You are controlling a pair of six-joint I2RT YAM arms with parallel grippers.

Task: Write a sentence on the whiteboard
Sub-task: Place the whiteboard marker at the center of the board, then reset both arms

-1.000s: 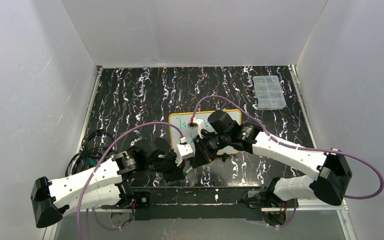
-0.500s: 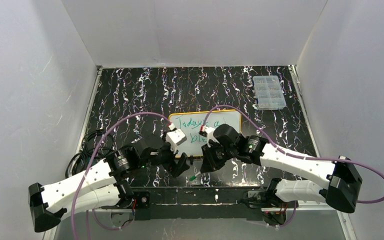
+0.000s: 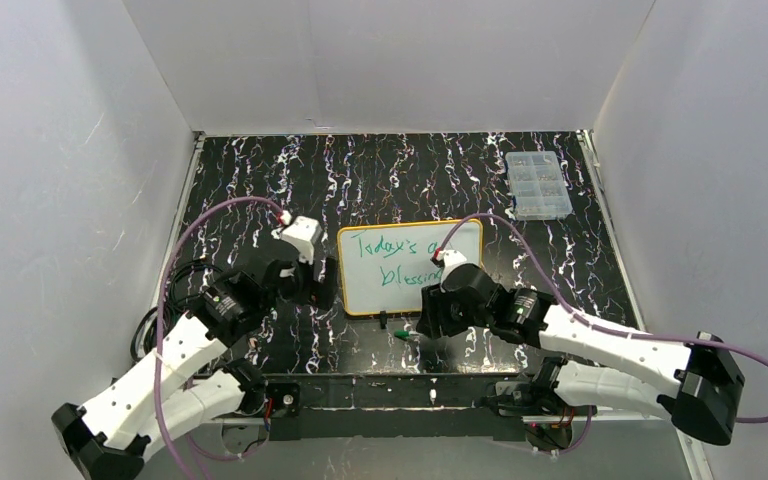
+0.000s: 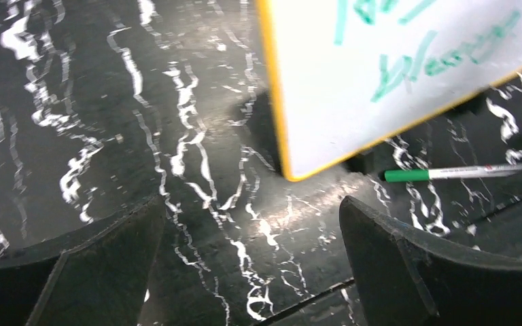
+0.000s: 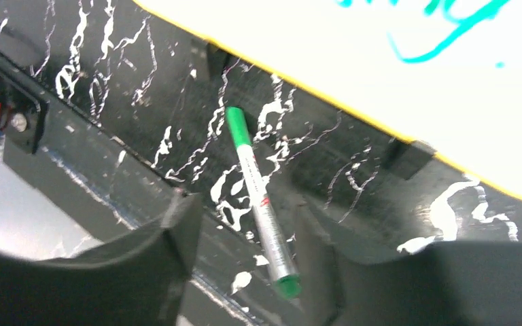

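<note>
The whiteboard (image 3: 410,268), yellow-framed with green handwriting, stands on the dark marbled table; it also shows as the whiteboard (image 4: 394,68) and the whiteboard (image 5: 380,61) in the two wrist views. A capped green marker (image 3: 403,334) is in the air just in front of the board's near edge. My right gripper (image 5: 245,251) has the marker's rear end between its jaws, opening with a gap on each side of it. My left gripper (image 4: 251,251) is wide open and empty beside the board's left near corner, with the marker (image 4: 462,173) off to its right.
A clear compartmented box (image 3: 538,184) sits at the far right of the table. Black cables (image 3: 175,290) bunch at the left edge. The board's black clip feet (image 5: 404,157) stick out on its near side. The arms' mounting rail (image 3: 390,390) runs along the front.
The left gripper opened and pulled away left of the board. The right gripper came down and opened, letting go of the marker. The writing is now uncovered.
</note>
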